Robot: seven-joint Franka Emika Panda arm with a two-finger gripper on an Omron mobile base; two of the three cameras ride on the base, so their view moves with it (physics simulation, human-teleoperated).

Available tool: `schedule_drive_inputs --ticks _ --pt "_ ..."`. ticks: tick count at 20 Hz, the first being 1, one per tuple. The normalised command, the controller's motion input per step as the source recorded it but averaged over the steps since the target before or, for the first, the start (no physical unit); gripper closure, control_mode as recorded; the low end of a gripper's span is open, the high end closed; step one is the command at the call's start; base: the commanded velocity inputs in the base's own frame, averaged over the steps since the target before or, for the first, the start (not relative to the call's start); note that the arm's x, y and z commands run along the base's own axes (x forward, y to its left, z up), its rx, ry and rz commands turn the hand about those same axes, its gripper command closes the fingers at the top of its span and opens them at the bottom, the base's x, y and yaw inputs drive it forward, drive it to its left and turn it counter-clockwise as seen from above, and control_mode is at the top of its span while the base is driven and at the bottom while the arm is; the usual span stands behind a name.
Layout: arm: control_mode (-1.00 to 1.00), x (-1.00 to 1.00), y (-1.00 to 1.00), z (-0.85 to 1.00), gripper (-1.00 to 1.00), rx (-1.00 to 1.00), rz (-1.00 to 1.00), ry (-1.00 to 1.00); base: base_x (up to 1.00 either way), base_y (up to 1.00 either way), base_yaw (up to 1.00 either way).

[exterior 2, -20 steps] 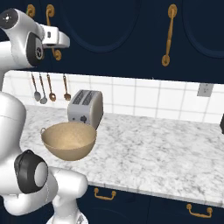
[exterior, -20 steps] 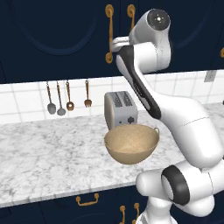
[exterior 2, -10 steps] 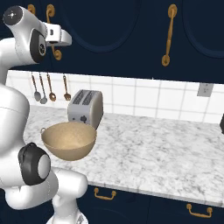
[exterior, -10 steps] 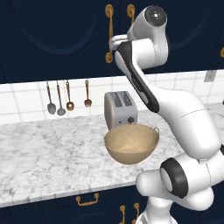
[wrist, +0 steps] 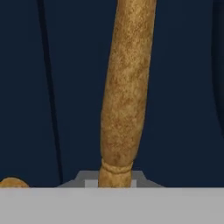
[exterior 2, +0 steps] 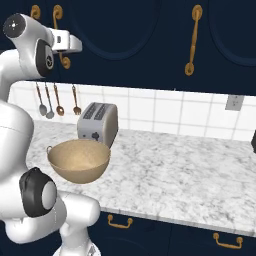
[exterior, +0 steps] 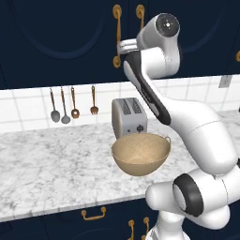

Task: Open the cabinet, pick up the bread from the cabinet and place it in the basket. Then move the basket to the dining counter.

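Gripper (exterior: pixel 120 47) up at the cabinet (exterior: pixel 61 42) handle (wrist: pixel 124 96)

Fingers visible at the hand view's bottom edge, around the brass handle. Cabinet doors closed, so the bread is concealed. Basket (exterior: pixel 140 153) sits near the counter's (exterior 2: pixel 190 170) front edge, just before the toaster (exterior: pixel 128 116).

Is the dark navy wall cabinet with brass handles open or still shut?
Shut. The dark navy wall cabinet has both doors flush in the base views, and its long brass handle lies against the closed door.
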Motion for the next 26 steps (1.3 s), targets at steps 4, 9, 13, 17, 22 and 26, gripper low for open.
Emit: schedule_drive_inputs --ticks 4,9,13,17,22,26 --pt "-1.00 0.00 -0.98 -0.04 1.00 0.02 0.00 -0.02 0.00 0.00 0.00" --pt "-1.00 0.00 -1.00 0.00 1.00 0.01 0.00 0.05 0.00 0.00 0.00" --pt "-1.00 -0.19 -1.00 0.00 1.00 0.08 0.00 0.01 0.00 0.00 0.00" --pt "-1.00 -0.37 -1.00 0.00 1.00 0.16 0.01 -0.07 0.00 0.00 0.00" --pt "-1.00 -0.23 -1.00 0.00 1.00 0.13 0.00 0.00 0.00 0.00 0.00" --pt "-1.00 -0.06 -1.00 0.00 1.00 0.09 0.00 0.00 0.00 0.00 0.00"
